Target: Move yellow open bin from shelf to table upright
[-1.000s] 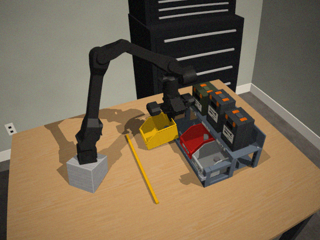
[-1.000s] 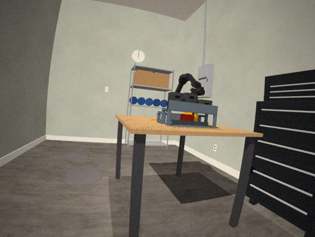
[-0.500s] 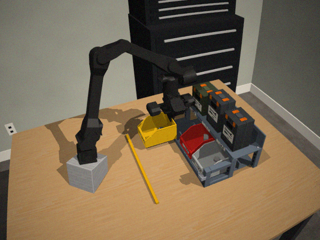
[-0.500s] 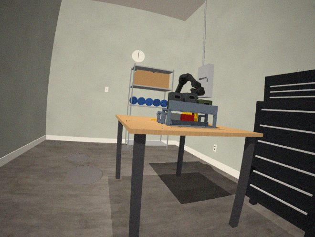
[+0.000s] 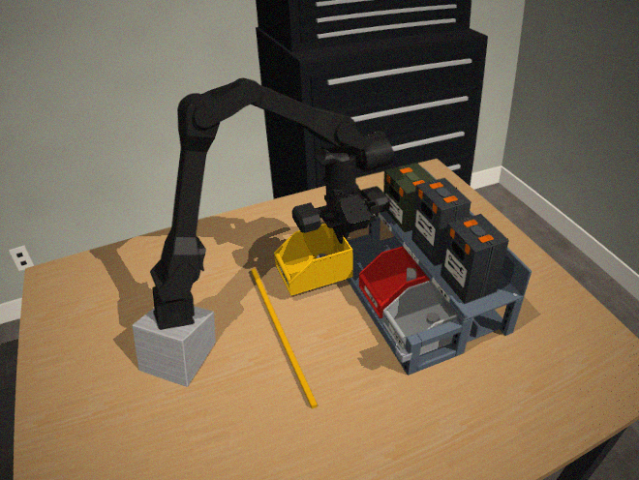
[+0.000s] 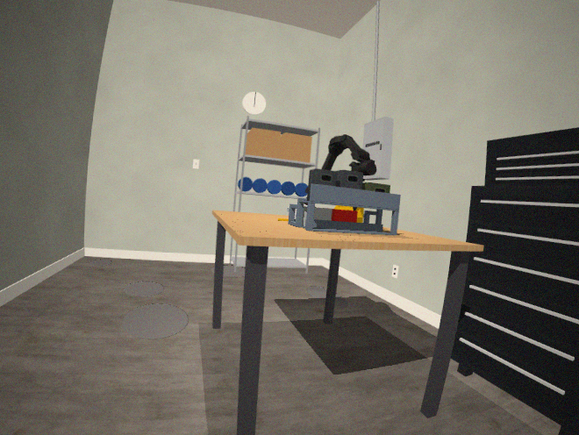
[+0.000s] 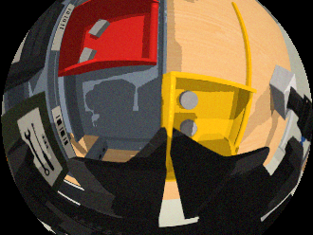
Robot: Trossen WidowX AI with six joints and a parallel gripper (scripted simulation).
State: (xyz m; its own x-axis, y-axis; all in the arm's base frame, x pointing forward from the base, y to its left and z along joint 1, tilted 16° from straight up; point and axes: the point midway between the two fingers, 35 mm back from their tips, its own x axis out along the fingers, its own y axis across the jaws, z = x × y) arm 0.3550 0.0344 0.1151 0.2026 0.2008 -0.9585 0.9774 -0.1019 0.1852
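- Black pincer (image 5: pixel 341 238) (image 6: pixel 354 209) (image 7: pixel 166 132) is closing almost fully on one wall of the yellow open bin (image 5: pixel 322 273) (image 6: pixel 360 215) (image 7: pixel 215 101), grey parts (image 5: pixel 320 255) (image 7: pixel 189 99) sitting inside.
- Bin is standing clear beside the shelf (image 5: pixel 436 333) (image 6: pixel 353 194) (image 7: pixel 114 78), towards the worktop's (image 5: pixel 232 412) (image 6: pixel 355 243) (image 7: pixel 209 43) cabinet-side edge.
- Settling, releasing and withdrawing are remaining.

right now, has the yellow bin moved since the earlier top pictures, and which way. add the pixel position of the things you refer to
Yes, slightly: in the top view the yellow bin (image 5: pixel 322 274) (image 6: pixel 360 216) (image 7: pixel 215 100) is a little nearer the yellow strip (image 5: pixel 284 338) (image 6: pixel 282 219) (image 7: pixel 248 52) than one second ago.
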